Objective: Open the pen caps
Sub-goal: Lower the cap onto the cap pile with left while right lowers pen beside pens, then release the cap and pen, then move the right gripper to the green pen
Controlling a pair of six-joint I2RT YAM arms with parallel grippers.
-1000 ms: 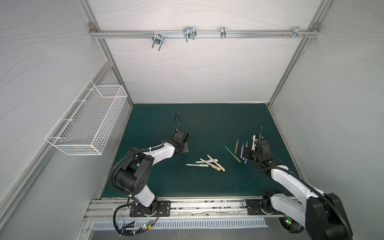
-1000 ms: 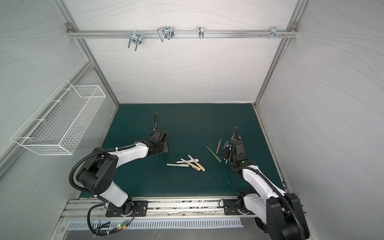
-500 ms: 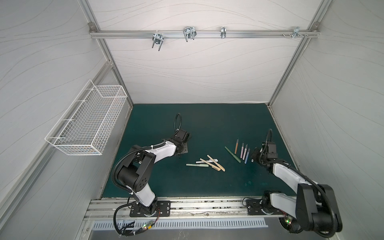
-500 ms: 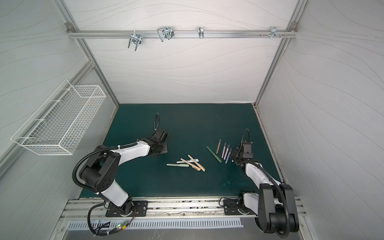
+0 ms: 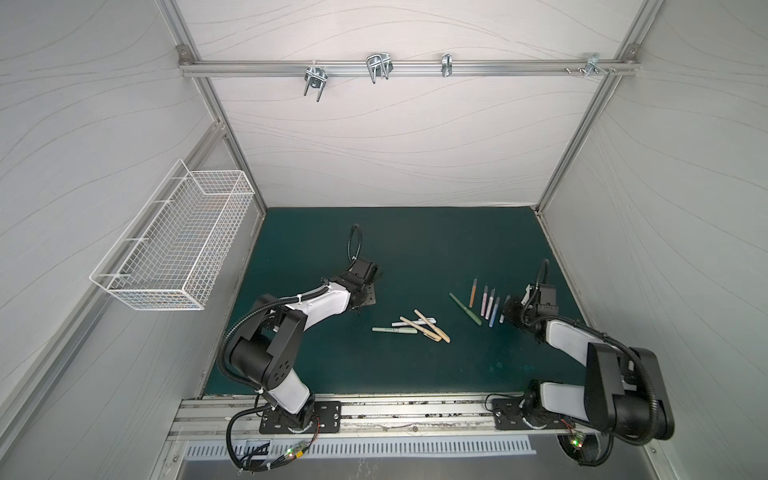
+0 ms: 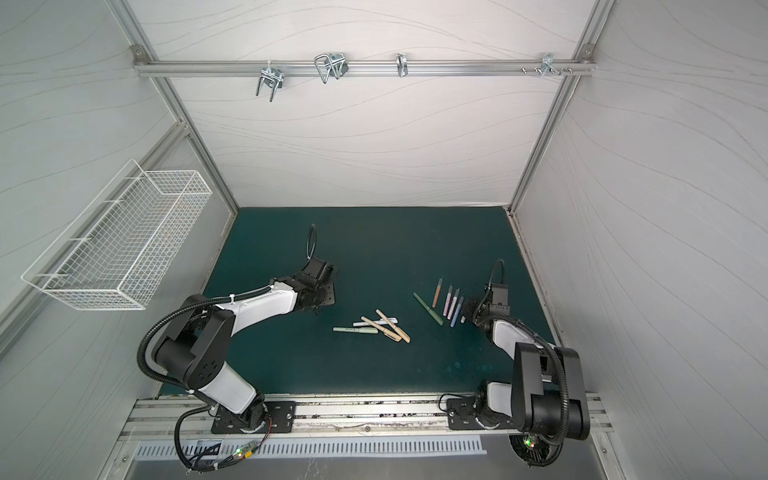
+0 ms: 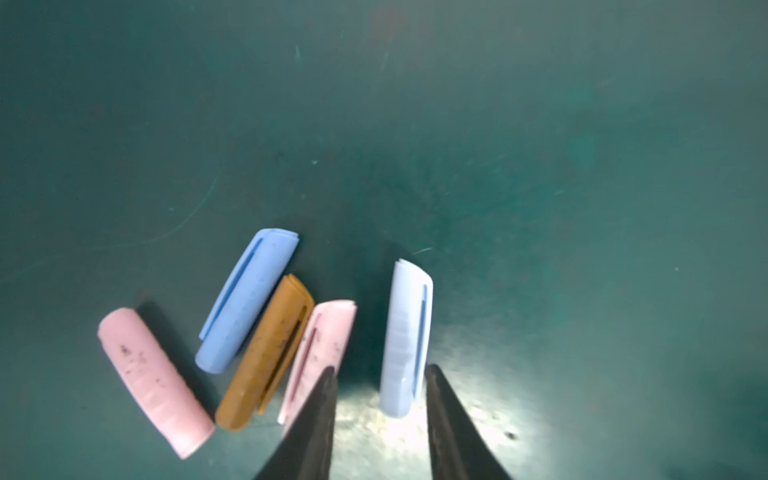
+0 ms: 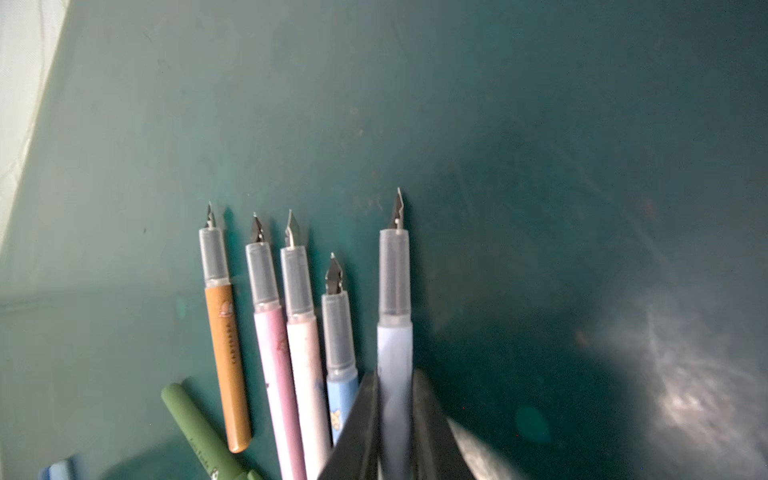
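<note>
White walls with faint wavy grey lines close in three sides, joined by aluminium posts at the corners. A metal bar crosses the upper part of both top views, with hooks hanging from it. A white wire basket hangs at left. The floor is a scuffed dark green mat. Along the lower edge run a metal rail and a slotted strip.

The left arm and right arm stretch forward, wrists low; the left gripper has its jaws parted, and the right gripper has its jaws closely flanking a pale blue pen.
</note>
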